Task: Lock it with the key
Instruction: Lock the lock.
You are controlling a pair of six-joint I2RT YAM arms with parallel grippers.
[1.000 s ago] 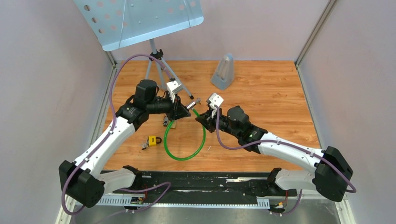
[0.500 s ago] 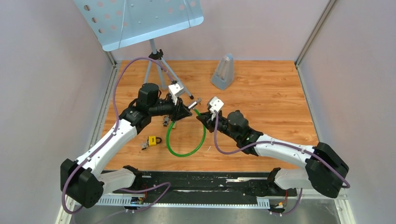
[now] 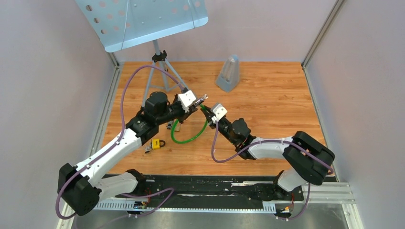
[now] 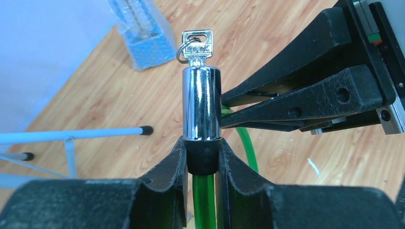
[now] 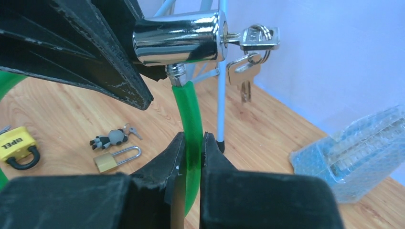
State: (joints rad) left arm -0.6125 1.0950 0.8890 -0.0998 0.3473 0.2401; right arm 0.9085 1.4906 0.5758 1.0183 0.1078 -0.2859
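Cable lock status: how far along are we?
Done: the key sits in the lock cylinder, and the end of the green cable looks seated in its side. In hand: left gripper clamps the cylinder's black base, right gripper clamps the cable. Remaining: turning the key; neither gripper is on it.

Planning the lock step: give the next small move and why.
Probably shift the right jaws from the green cable to the key: the cable looks seated in the chrome cylinder, left jaws hold its base, and the key sits ungripped.
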